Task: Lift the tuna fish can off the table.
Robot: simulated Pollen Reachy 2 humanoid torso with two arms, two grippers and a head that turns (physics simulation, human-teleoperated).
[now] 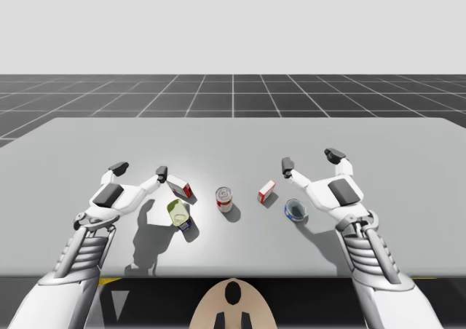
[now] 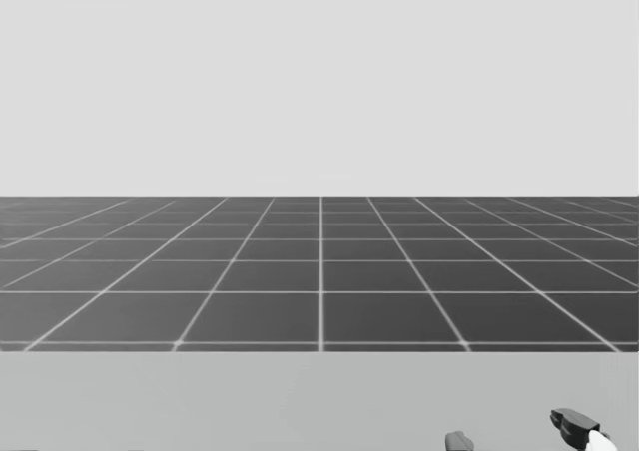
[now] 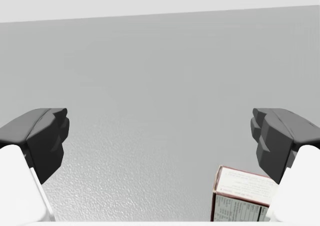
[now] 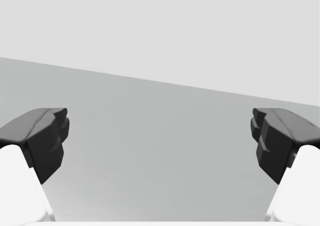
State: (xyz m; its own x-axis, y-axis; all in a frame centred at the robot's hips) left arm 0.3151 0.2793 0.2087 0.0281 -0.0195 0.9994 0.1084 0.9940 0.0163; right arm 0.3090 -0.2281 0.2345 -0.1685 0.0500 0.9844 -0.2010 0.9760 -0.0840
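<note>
The tuna fish can (image 1: 295,210) is a short blue can with a silver top, standing on the table close in front of my right arm. My right gripper (image 1: 311,160) hovers open beyond it, with the can back beside the hand, not between the fingers. In the right wrist view the gripper (image 4: 160,136) is open over bare table. My left gripper (image 1: 140,170) is open too, at the table's left. The left wrist view has this gripper (image 3: 160,136) spread wide, with a dark red box (image 3: 242,193) by one finger. An arm's gripper (image 2: 514,433) pokes into the head view.
A dark red box (image 1: 182,189) and a pale green container (image 1: 178,214) on its side lie by my left hand. A red and white upright can (image 1: 224,198) and a small red and white box (image 1: 266,191) stand mid-table. The grey table (image 1: 233,143) stretches on behind them.
</note>
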